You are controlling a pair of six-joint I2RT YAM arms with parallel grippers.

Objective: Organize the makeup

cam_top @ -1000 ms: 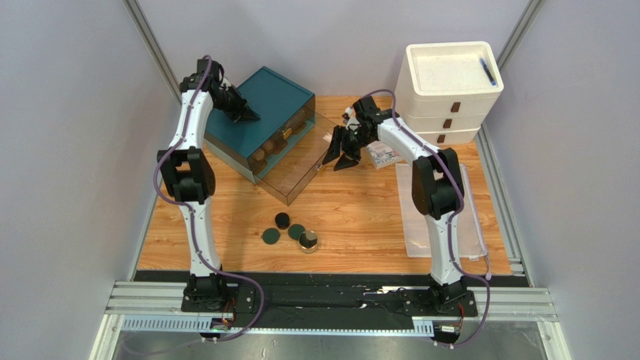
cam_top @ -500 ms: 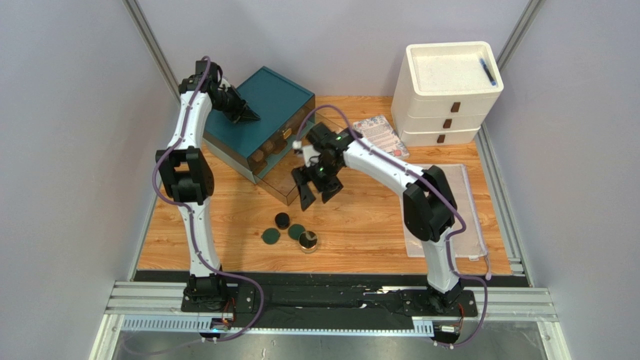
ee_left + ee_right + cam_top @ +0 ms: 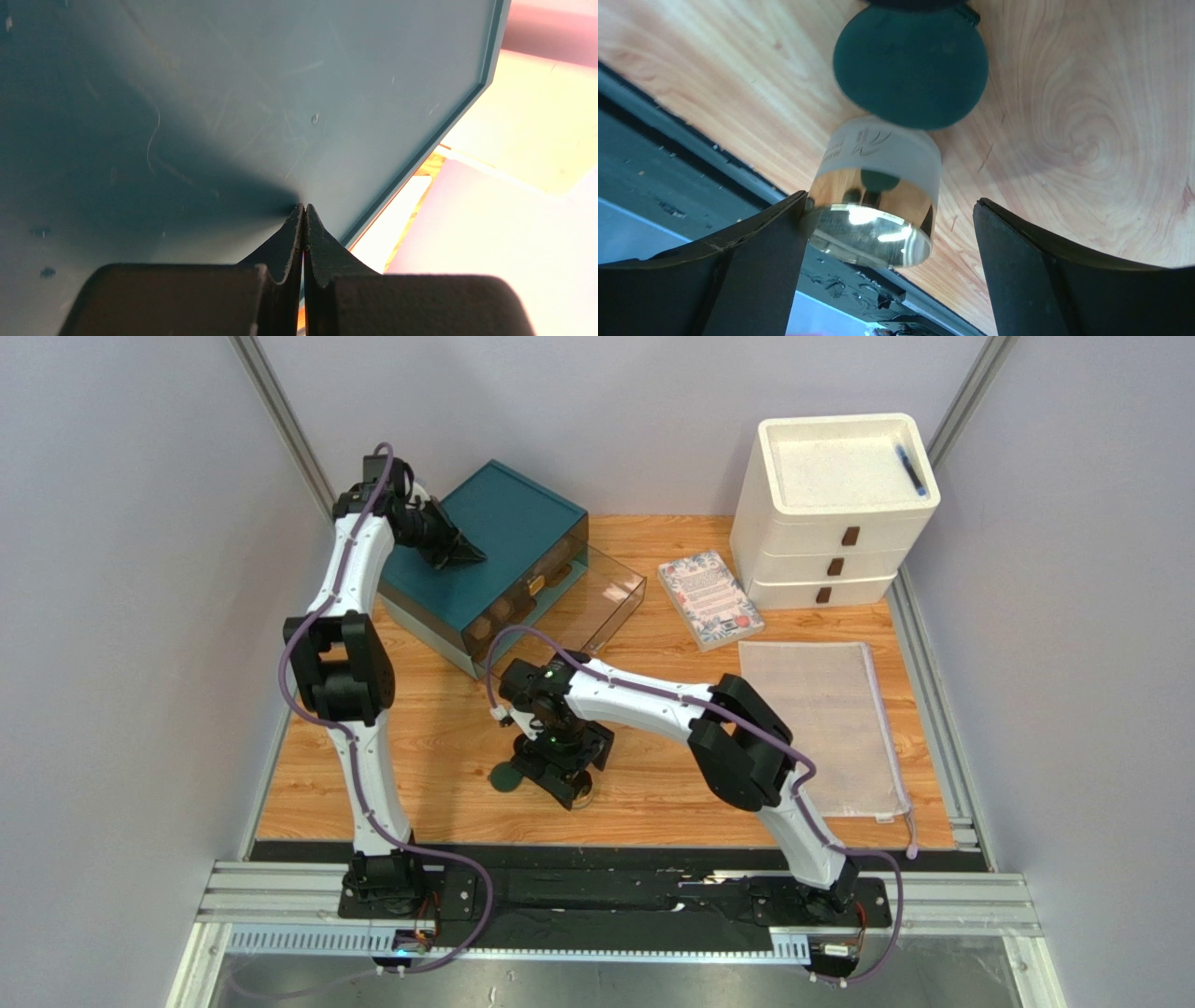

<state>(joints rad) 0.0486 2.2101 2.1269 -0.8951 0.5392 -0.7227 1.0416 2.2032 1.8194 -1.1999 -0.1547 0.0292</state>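
Your right claw [image 3: 889, 210] stands wide open, low over the bench [image 3: 1074, 140], gripping nothing. The gold-capped frosted jar [image 3: 878, 189] stands upright between its fingers [image 3: 759, 266]. The gold cap sits right up against one finger, and there is a clear gap to the other.

Just past the fingertips a round dark green compact [image 3: 910, 66] lies flat on the wood beside the far side of the jar. Beyond it, a darker round piece [image 3: 913, 3] is cut off by the edge of the view.

From above, a second green compact [image 3: 505, 779] lies just to the left of that claw.

Well beyond it, your left claw [image 3: 303, 210] is fully closed and empty. Its tips are pressed together at the top of the teal box [image 3: 210, 105]. Small brown bottles [image 3: 488, 632] show in the open front of the box, on the near side of that claw.
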